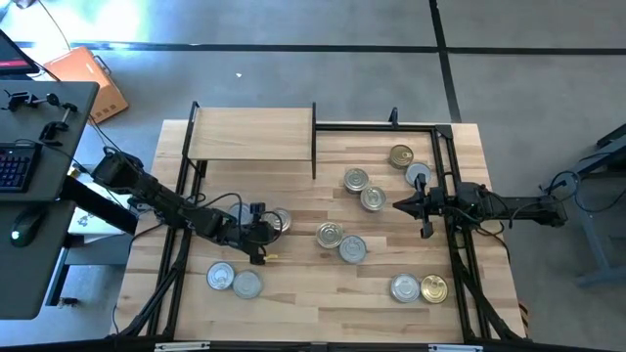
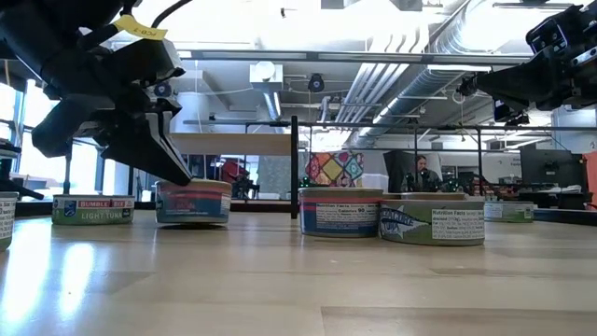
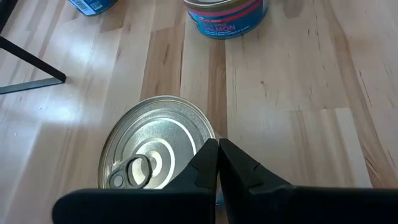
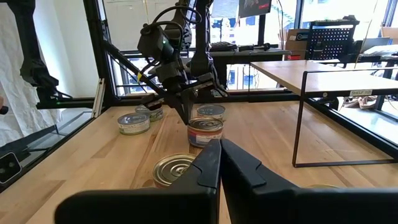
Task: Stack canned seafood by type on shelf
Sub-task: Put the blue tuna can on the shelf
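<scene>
Several round tins of canned seafood stand on their bases on the light-wood table (image 1: 293, 313). One silver-topped tin with a pink and blue label (image 3: 155, 149) (image 2: 193, 201) stands left of the middle. My left gripper (image 3: 217, 146) (image 1: 262, 235) is shut and slants down onto it. The shelf (image 1: 252, 135) (image 4: 311, 71) stands on thin black uprights at the far left and bears nothing. My right gripper (image 1: 399, 204) (image 4: 219, 146) is shut, level above the table's right side, and touches nothing. My left gripper sets its shut fingertips (image 3: 211, 155) on the rim of the tin's lid (image 3: 208, 134), on the near-left side of the tin. The fingers slant down from the table's left. The tin stands flat and upright on the table.
More tins are spread about: two near the front left (image 1: 233, 281), two at the middle (image 1: 341, 242), several toward the far right (image 1: 373, 198), two at the front right (image 1: 419, 288). A black frame (image 1: 452, 176) runs along the table's edges.
</scene>
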Controlling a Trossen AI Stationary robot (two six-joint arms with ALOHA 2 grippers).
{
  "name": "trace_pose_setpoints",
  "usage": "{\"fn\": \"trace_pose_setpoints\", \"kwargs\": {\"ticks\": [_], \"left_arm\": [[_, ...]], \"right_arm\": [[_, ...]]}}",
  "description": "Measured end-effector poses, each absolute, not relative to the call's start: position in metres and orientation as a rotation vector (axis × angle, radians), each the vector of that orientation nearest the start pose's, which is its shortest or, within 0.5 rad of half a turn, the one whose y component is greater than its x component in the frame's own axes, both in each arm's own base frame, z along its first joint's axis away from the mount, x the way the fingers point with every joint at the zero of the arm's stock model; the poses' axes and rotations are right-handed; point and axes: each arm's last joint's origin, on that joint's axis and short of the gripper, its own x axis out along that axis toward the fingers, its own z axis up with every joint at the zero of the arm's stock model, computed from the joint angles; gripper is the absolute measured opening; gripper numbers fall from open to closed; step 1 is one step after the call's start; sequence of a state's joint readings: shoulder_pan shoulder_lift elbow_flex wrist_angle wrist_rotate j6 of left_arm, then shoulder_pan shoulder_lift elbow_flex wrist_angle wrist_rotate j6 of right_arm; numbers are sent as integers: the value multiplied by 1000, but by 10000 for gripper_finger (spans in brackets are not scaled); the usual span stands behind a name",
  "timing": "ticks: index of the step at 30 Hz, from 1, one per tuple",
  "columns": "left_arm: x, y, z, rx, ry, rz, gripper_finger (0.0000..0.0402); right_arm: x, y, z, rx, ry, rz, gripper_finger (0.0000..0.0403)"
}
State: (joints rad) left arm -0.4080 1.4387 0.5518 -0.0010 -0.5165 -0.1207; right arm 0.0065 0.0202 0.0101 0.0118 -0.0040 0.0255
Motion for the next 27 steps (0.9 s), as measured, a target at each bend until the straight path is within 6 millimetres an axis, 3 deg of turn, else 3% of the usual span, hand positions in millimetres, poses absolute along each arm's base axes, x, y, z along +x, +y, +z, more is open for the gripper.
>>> {"fn": "trace_pose_setpoints", "kwargs": {"ticks": [17, 27], "left_arm": [[232, -102, 153, 366, 761, 113, 0], [232, -101, 153, 360, 758, 121, 0]], "right_arm": [[98, 1, 166, 26, -2, 11, 3], [98, 1, 166, 26, -2, 11, 3]]}}
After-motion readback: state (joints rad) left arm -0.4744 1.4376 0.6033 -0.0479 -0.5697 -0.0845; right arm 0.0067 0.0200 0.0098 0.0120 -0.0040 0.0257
